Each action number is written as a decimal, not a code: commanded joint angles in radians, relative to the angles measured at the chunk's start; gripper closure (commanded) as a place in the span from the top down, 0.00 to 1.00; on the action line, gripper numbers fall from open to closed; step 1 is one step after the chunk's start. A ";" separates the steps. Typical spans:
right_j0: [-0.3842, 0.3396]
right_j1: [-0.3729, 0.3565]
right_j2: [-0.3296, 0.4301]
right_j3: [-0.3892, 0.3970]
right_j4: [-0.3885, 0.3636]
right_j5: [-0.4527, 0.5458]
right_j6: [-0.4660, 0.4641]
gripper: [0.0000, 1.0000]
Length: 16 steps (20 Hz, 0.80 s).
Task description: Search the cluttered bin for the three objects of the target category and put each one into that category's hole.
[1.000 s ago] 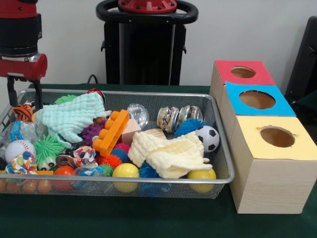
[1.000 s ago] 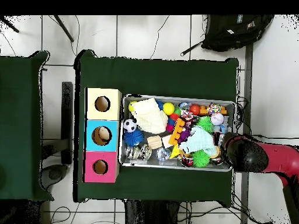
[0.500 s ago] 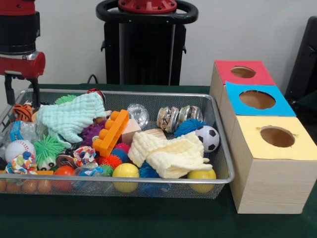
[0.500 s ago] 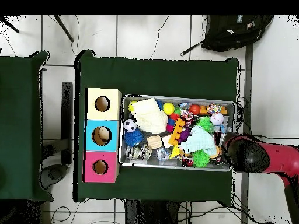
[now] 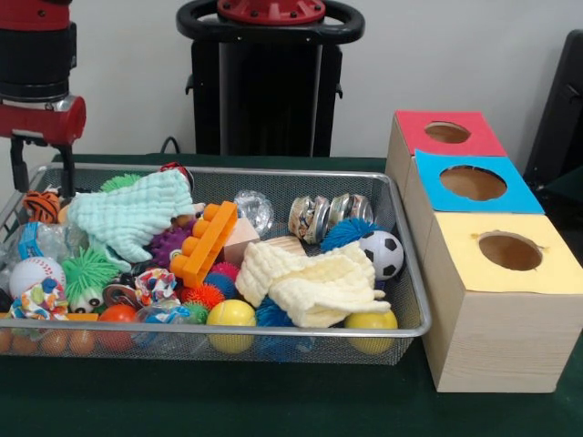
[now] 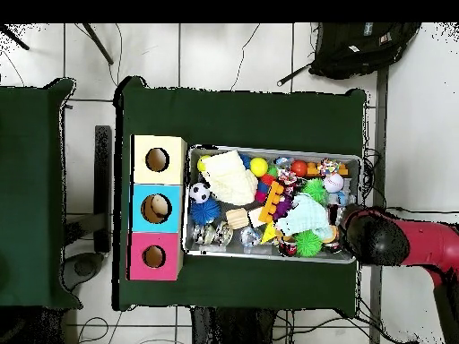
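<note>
The gripper hangs over the far left corner of the bin in the front view, its two thin black fingers held apart with nothing between them, their tips at about rim height. Just below them lie a small orange and black striped ball and a mint green cloth. From overhead, the red and black arm covers that same end of the bin.

Further out, an orange toy brick leans on a wooden block, with a baseball and spiky rubber balls around them. A pale yellow cloth lies across the middle front, a soccer ball beside it, and two smooth yellow balls sit against the near wall. The small pale yellow figures cannot be picked out among the clutter.

Beside the bin stands a row of three wooden boxes, each with a round hole: red, blue and yellow.
</note>
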<state>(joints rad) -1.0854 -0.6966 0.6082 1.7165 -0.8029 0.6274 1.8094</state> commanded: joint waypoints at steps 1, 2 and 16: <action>0.027 0.031 -0.060 0.044 -0.102 -0.063 -0.072 1.00; 0.028 0.033 -0.063 0.045 -0.105 -0.068 -0.069 1.00; 0.015 0.071 -0.100 0.040 -0.153 -0.102 -0.071 1.00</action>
<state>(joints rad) -1.0694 -0.6736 0.5495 1.7197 -0.8888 0.5747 1.8094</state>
